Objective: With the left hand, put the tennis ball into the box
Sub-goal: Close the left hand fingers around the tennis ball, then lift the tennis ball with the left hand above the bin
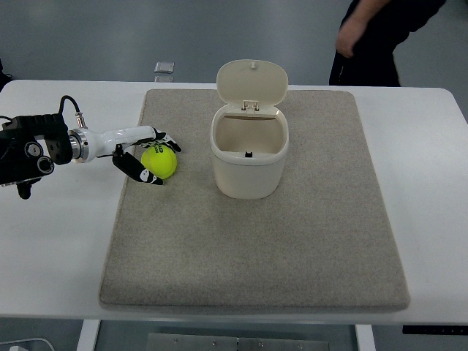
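A white surface (431,190) carries a grey mat (256,241), with grey floor behind. On the mat's left part lies the yellow-green tennis ball (159,161), and the left hand (144,153) has its dark fingers (137,169) curled around it, one group above and one below. Its arm (44,146) comes in from the left edge. To the right of the ball, apart from it, stands the cream box (249,150) with its lid (252,83) tilted open. A person (373,36) stands beyond the far edge.
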Robot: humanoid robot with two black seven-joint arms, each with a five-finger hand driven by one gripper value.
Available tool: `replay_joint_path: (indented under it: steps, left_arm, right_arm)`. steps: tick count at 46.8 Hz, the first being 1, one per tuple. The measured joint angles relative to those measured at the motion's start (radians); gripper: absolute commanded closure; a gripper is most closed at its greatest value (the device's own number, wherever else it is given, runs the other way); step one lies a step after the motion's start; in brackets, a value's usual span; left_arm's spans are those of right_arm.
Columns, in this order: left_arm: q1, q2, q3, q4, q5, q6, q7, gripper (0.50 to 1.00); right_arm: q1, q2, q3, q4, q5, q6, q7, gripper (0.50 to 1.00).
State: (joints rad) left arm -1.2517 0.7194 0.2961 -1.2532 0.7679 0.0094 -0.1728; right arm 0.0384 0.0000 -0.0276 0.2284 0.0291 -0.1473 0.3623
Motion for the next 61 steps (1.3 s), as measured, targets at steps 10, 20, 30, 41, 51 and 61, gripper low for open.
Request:
replay_joint_path:
  steps: [10,20,30,41,51,61]
  left_arm:
    - [0.002,0.0,0.003,-0.001,0.007,0.0,0.006,1.0]
    - [0.003,0.0,0.002,0.0,0.004,-0.002,0.007,1.0]
    - [-0.002,0.011,-0.051,0.013,-0.063,0.004,0.007,1.0]
    - [0.005,0.02,-0.273,0.106,-0.359,-0.011,-0.012,1.0]
    - [0.034,-0.013,-0.56,0.192,-0.614,-0.07,-0.022,1.0]
    - [0.034,-0.091,-0.727,0.205,-0.677,-0.131,-0.074,1.0]
  right_arm:
    - [0.0,0.0,0.0,0.0,0.0,0.0,0.0,0.562]
    - [0.0,0.0,0.0,0.0,0.0,0.0,0.0,0.562]
    - [0.0,0.0,0.0,0.0,0.0,0.0,0.0,0.562]
    - [0.0,0.0,0.0,0.0,0.0,0.0,0.0,0.562]
    - [0.0,0.0,0.0,0.0,0.0,0.0,0.0,0.562]
    - [0.0,0.0,0.0,0.0,0.0,0.0,0.0,0.562]
